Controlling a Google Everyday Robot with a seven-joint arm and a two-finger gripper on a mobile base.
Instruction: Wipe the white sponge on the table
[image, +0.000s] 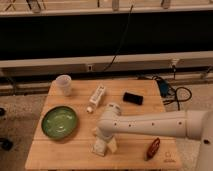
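Note:
My white arm reaches in from the right across the table (60, 150). Its gripper (103, 145) points down onto the wood near the front middle. The jaws look open, with pale fingers (98, 147) standing apart and touching or nearly touching the tabletop. The white sponge (113, 145) cannot be made out clearly. I cannot tell whether the fingers touch it.
A green plate (59, 122) lies at the left. A clear plastic cup (63, 84) stands at the back left. A slim white box with a cap (97, 96) and a black device (133, 98) lie at the back. A reddish-brown object (152, 148) lies at the front right.

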